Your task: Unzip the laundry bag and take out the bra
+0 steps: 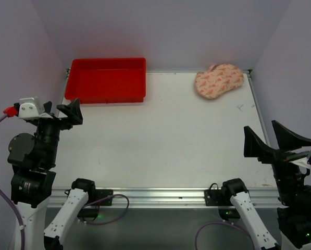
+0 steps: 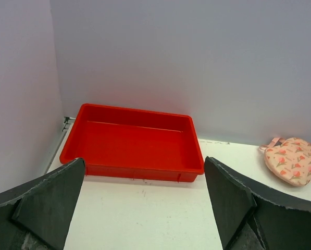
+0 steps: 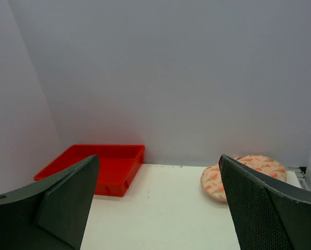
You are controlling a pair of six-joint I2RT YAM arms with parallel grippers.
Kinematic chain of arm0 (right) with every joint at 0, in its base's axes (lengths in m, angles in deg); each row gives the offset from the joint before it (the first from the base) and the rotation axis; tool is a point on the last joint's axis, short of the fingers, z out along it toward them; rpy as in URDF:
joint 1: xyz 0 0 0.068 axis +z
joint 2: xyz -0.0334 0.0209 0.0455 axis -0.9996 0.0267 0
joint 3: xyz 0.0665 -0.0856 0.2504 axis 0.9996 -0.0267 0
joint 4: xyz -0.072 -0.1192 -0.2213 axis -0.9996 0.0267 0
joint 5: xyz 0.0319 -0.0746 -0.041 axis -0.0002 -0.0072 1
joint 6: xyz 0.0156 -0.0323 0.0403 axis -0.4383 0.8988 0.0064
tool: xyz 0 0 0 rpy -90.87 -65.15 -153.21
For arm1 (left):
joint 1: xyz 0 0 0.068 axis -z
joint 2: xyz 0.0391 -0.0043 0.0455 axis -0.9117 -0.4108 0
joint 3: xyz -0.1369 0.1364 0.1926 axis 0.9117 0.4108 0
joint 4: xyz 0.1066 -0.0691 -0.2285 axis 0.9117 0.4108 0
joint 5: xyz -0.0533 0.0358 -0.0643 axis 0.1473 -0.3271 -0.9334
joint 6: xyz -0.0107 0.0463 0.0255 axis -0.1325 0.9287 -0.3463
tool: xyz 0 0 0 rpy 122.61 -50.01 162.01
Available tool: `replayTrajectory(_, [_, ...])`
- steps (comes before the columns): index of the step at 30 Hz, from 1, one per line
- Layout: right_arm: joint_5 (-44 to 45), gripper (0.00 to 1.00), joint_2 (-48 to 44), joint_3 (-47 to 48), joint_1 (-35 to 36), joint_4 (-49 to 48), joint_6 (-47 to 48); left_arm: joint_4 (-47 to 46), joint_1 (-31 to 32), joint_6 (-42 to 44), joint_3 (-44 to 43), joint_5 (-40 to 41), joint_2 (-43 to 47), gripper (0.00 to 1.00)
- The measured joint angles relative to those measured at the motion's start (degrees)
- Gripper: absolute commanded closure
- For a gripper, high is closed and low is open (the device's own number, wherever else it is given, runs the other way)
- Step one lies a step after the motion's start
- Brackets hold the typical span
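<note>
Item 1: laundry bag, peach, orange-printed, flat at the far right corner of the table (image 1: 160, 140), well apart from the red tray (image 1: 106, 99) at far left. The bra cannot be made out inside it from here

Item 2: left gripper (image 2: 144, 162), jaws spread wide, holding nothing

Item 3: right gripper (image 1: 262, 136), likewise wide and empty

Note: both arms sit back at the near corners, probably a start pose; the right one looks better placed to reach
</note>
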State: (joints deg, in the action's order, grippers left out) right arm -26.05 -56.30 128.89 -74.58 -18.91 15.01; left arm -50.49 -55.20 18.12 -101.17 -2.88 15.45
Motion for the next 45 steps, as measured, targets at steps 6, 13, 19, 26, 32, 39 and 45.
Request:
replayTrajectory(6, [-1.0,0.01,0.6,-1.0,0.0,-0.1,-2.4,-0.3,0.0,0.0,2.4,0.0,0.2,0.0])
replayTrajectory(13, [-7.3,0.01,8.7,-9.2,0.0,-5.2,-14.4,-3.2,0.0,-1.7,10.3,-1.4,0.1,0.0])
replayTrajectory(19, [-10.1,0.01,29.3,-17.9,0.0,-9.7,-28.3,-5.4,0.0,-4.3,19.9,-2.6,-1.8,0.0])
replayTrajectory(26, [-5.3,0.01,57.2,-13.4,-3.5,-14.3,-37.6,-9.2,0.0,-6.0,27.0,-3.0,-6.0,0.0])
replayTrajectory(32, [0.6,0.01,78.5,-2.2,-9.7,-18.7,-45.7,-12.8,0.0,-6.6,31.7,-2.5,-5.8,0.0])
replayTrajectory(39, [3.8,0.01,93.9,8.1,-12.9,-19.9,-53.5,-15.0,0.0,-6.6,32.6,-1.3,-6.6,0.0])
replayTrajectory(45, [4.4,0.01,101.6,15.7,-13.6,-19.7,-57.8,-15.6,0.0,-6.6,32.7,-1.2,-7.6,0.0])
